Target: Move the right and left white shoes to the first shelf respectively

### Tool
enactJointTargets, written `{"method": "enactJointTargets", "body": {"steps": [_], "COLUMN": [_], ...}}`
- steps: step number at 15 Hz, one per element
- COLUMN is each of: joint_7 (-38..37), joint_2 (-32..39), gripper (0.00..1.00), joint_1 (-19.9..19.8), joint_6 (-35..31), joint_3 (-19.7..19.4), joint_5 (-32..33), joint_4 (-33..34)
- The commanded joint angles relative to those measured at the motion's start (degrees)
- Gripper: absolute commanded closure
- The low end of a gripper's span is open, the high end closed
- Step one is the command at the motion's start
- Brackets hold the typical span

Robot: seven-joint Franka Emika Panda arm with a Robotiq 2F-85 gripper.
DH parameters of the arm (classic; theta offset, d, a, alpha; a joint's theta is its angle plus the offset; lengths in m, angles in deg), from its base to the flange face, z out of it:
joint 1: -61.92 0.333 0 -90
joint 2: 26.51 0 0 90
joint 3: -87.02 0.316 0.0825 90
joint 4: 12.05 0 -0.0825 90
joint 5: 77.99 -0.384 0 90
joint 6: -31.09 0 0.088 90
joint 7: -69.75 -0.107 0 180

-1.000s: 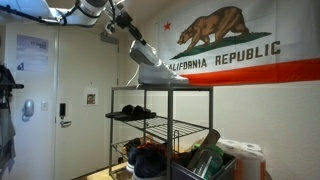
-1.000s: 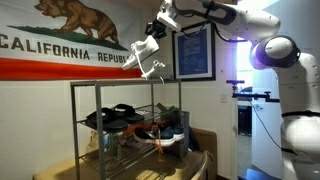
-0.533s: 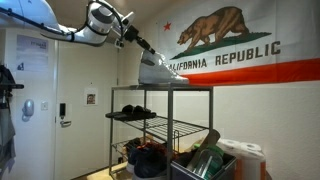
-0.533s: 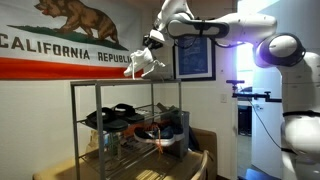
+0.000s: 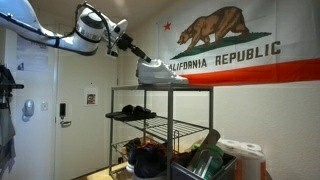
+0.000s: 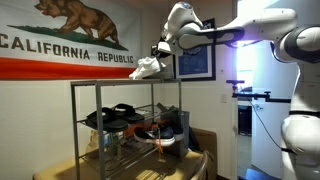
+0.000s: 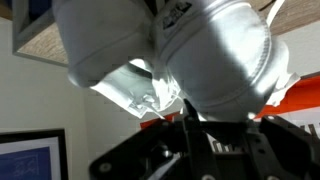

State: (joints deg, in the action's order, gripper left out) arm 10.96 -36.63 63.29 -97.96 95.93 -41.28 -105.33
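Observation:
A white shoe (image 5: 160, 72) is tilted toe down just over the first shelf (image 5: 195, 88), the top tier of the dark rack, in both exterior views (image 6: 147, 68). My gripper (image 5: 138, 56) reaches its heel end from the side and looks shut on it (image 6: 162, 50). In the wrist view two rounded white forms (image 7: 215, 60) fill the top, right against my gripper (image 7: 190, 110). I cannot tell whether the left form (image 7: 100, 40) is the second white shoe. The shelf also shows in an exterior view (image 6: 100, 83).
Dark shoes (image 5: 131, 112) sit on the middle wire tier (image 6: 120, 116). Shoes and clutter fill the lower tier (image 5: 150, 158). A bin with bottles (image 5: 215, 160) stands beside the rack. A framed picture (image 6: 193, 50) and a flag (image 5: 235, 45) hang on the wall behind.
The arm has come down while the gripper stayed at the heel. The shoe has gone from high in the air to just over the top tier, still tilted.

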Motion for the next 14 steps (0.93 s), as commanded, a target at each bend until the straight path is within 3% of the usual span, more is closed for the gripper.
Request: {"method": "enactJointTargets", "body": {"steps": [1,5,6,8,14], "joint_7": [0.09,1.82,1.81,2.08,2.12], "joint_2": [-7.02,-9.1,-9.42,-9.76,-8.1], "gripper": [0.94,0.94,0.67,0.58,0.12], "joint_1": [-0.06,0.14,0.16,0.06,-0.4], "joint_6": [1.06,3.33,3.66,4.0,3.8], "joint_3": [0.48,1.55,1.8,2.07,2.35], "joint_5": [-0.31,-2.82,-3.21,-3.48,-3.86], "joint_4": [-8.69,-12.5,-13.28,-13.8,-11.85]}}
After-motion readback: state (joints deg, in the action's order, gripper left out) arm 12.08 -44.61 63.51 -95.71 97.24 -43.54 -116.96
